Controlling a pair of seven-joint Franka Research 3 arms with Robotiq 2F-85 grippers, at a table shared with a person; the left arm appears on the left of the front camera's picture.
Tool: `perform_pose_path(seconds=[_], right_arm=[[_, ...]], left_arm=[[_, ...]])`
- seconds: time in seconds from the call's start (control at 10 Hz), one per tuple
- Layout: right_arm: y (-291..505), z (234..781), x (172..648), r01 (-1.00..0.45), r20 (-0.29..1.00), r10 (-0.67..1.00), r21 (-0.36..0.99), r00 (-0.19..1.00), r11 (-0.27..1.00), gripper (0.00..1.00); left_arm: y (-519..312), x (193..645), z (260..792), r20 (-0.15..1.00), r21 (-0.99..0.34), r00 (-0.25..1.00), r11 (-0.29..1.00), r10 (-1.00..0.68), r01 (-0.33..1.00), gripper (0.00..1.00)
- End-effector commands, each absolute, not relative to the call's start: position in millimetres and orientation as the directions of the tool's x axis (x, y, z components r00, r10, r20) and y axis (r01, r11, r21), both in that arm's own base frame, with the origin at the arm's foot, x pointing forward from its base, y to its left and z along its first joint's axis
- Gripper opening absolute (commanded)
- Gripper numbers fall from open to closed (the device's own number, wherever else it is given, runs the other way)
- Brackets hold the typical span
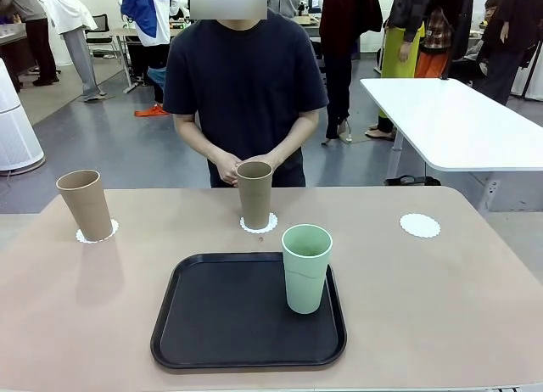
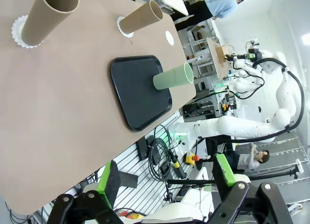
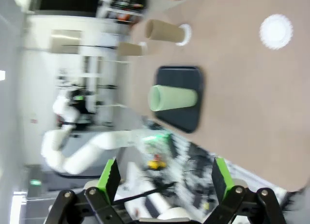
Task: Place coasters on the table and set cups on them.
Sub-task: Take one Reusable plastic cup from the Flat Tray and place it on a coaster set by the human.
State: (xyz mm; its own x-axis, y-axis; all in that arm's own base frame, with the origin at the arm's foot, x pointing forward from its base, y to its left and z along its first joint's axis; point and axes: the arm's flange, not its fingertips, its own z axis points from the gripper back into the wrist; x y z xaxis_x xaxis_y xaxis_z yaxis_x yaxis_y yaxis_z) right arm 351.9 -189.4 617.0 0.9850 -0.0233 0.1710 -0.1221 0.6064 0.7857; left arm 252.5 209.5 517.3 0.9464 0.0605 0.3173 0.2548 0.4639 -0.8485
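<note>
Jaws spread, left pincer [image 2: 166, 174] and right pincer [image 3: 165, 174] hang well apart from the pale mint green matte tumbler [image 1: 305, 269] upright on the black rectangular tray [image 1: 221, 316].

Bright even light; right wrist view motion-blurred.

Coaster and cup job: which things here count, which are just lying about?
Job: left tan cup on left coaster; middle tan cup on middle coaster; mint cup; bare coaster; beige table.
Lying about: black tray under the mint cup, white table.
</note>
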Motion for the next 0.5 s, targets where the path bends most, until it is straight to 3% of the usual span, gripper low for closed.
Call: perform_pose_path(seconds=[0.0,0.2,0.4], right_arm=[[-123.7,654.2,378.5,-0.176,0.188,0.088,0.523,0.978,0.834,1.0],[-84.8,698.6,427.9,-0.308,0.197,0.249,0.384,0.948,0.871,1.0],[-42.5,679.1,432.1,-0.524,0.209,0.482,0.277,0.851,0.806,1.0]], left_arm=[[208.7,250.6,518.2,0.322,-0.847,0.945,0.466,0.066,0.256,1.0],[208.7,250.6,518.2,0.322,-0.847,0.945,0.466,0.066,0.256,1.0],[208.7,250.6,518.2,0.322,-0.847,0.945,0.466,0.066,0.256,1.0]])
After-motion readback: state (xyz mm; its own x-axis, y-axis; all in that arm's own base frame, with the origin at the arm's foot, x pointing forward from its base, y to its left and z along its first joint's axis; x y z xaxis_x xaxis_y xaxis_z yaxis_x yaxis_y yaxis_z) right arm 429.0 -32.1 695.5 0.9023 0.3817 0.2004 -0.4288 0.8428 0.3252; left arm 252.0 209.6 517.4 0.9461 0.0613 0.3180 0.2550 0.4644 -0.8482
